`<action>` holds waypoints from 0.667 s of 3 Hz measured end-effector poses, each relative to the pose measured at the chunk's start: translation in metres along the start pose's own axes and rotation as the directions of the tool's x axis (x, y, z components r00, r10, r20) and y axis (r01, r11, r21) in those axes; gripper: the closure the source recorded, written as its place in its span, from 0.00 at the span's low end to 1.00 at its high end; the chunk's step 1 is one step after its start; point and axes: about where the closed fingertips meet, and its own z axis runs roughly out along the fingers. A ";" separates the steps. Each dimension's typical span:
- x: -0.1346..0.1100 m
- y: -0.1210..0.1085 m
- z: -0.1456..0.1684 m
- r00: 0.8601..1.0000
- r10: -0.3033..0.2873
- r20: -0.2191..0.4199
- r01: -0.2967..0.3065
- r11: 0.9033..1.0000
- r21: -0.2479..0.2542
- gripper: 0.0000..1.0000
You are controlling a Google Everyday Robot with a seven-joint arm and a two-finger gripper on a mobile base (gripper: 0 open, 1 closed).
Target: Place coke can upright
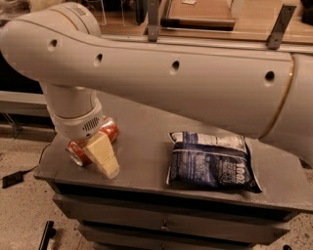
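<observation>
The red coke can lies tilted on its side at the front left corner of the grey cabinet top, its silver end facing the front left. My gripper comes down from the white wrist right above it and is still wide open around the can. One cream finger crosses the can's front, its tip near the cabinet's front edge. The other finger is hidden behind the can. The can rests on the surface.
A dark blue chip bag lies flat on the right half of the cabinet top. My thick white arm spans the whole view above the cabinet. A wooden counter stands behind; floor lies beyond the left edge.
</observation>
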 end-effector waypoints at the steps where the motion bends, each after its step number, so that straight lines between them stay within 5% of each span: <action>1: 0.000 0.000 0.000 1.000 -0.001 -0.001 0.001 1.000 0.002 0.18; 2: -0.001 0.000 0.000 1.000 -0.002 -0.002 0.002 1.000 0.005 0.41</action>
